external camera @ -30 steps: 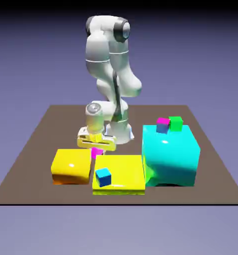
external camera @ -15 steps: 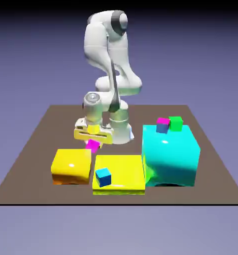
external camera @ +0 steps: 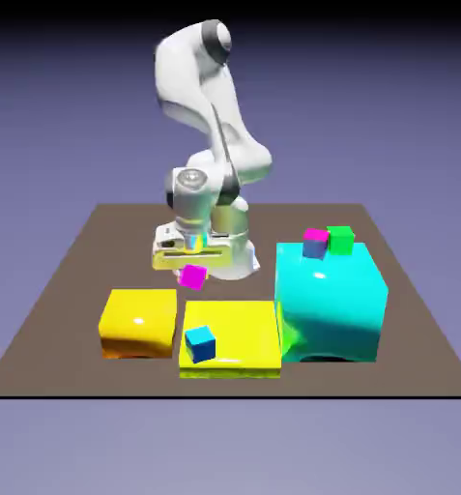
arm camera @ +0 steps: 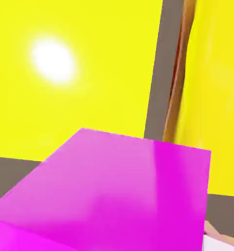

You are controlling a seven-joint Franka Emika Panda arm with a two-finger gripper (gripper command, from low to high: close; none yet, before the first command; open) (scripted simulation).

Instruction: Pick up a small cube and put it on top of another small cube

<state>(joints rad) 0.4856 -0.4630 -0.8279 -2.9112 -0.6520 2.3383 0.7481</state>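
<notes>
In the exterior view the white arm (external camera: pixel 210 106) is bending down over the brown bench (external camera: pixel 70 280), and its claw (external camera: pixel 191 268) is hanging above the bench behind the two yellow blocks. The claw is pinching the small all-magenta cube (external camera: pixel 193 277), which is showing tilted just under the yellowish finger bar, clear of the bench and of every block. Below and toward the exterior view's left of it the smaller yellow block (external camera: pixel 137 322) is lying flat, and just beside that, toward the exterior view's right, the wider yellow block (external camera: pixel 236 334) is carrying a small blue cube (external camera: pixel 200 343) near its front left corner. Further to the exterior view's right the tall cyan block (external camera: pixel 329 300) is standing with two small cubes on its top at the far edge: the magenta-topped cube with blue sides (external camera: pixel 315 242) and, touching or just beside it, a small green cube (external camera: pixel 341 239). The held cube is hanging well apart from that pair, off to their left and lower. In the hand view the all-magenta cube (arm camera: pixel 114 191) is filling the lower half, large between the fingers and hiding them, so the claw is reading as closed down tight on it. Beyond it the two yellow blocks are showing with a strip of brown bench running between them.
</notes>
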